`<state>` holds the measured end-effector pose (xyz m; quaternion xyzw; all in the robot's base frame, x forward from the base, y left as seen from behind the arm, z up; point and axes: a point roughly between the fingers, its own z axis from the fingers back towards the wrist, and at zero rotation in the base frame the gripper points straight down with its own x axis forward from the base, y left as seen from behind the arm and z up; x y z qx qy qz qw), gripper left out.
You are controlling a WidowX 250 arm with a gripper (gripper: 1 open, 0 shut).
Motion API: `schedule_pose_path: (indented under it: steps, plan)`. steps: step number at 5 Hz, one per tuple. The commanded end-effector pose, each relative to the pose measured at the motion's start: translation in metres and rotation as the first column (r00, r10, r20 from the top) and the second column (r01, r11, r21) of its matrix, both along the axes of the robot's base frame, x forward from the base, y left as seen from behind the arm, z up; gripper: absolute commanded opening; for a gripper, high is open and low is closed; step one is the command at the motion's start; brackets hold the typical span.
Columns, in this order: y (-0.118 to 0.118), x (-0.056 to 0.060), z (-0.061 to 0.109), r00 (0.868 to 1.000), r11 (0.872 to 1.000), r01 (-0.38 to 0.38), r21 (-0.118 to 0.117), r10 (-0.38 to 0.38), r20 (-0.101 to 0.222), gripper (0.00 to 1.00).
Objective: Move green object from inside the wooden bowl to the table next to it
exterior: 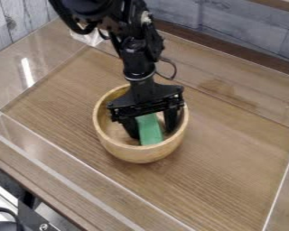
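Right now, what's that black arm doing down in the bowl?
A black robot arm is reaching straight down into a round, light tan wooden bowl that sits on a brown wood-grain table. Its gripper is open, with a finger on either side of a flat bright green block lying inside the bowl. The block has not been lifted; it is in the bowl, and whether the fingers touch it cannot be told.
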<state>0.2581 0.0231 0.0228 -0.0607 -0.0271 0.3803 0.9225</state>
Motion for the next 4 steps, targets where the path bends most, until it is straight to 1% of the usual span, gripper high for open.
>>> schedule_pose_path:
  steps: [1,2,3,4]
  plan:
    - [0.010,-0.002,0.000,0.998,0.998,-0.066,0.009,0.066,-0.001,1.00]
    - [0.013,-0.002,0.001,0.993,0.993,-0.118,0.012,0.118,-0.002,1.00]
    - [0.014,0.000,0.004,0.989,0.989,-0.150,0.006,0.150,0.000,0.00]
    - [0.027,-0.005,0.008,0.994,0.994,-0.112,-0.011,0.112,0.007,0.00]
